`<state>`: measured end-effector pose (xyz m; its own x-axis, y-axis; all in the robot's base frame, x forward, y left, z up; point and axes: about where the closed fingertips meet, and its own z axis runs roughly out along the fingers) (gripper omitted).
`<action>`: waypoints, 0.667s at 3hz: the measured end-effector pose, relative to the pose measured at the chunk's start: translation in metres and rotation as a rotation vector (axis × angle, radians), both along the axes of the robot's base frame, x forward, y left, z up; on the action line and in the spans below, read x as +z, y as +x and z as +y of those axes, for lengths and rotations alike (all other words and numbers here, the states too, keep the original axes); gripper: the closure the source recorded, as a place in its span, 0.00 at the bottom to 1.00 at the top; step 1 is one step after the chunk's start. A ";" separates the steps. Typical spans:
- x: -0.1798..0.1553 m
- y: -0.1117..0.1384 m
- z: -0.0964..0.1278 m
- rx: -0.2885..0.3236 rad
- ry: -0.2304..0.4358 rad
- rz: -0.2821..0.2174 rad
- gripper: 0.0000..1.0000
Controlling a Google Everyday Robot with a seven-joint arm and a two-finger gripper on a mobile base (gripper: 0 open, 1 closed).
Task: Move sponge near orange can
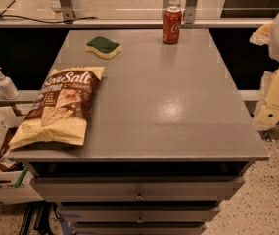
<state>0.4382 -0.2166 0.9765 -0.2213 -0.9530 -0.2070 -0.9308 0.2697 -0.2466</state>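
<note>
The sponge (103, 47), dark green on top over pale yellow foam, lies flat at the back left of the grey table (178, 106). The orange can (172, 25) stands upright at the back edge, right of centre, well apart from the sponge. My gripper (267, 112) hangs with the pale arm at the right edge of the view, beyond the table's right side and far from both. Nothing is seen in it.
A large sea-salt chip bag (58, 106) lies along the table's left front. A white pump bottle (4, 83) stands on a ledge to the left, above a box (2, 180) on the floor. Drawers (139, 196) sit under the tabletop.
</note>
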 end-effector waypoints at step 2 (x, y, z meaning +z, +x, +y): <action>0.004 0.004 0.000 0.003 0.078 -0.027 0.00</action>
<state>0.4426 -0.2170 0.9807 -0.2115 -0.9345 -0.2864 -0.9251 0.2860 -0.2500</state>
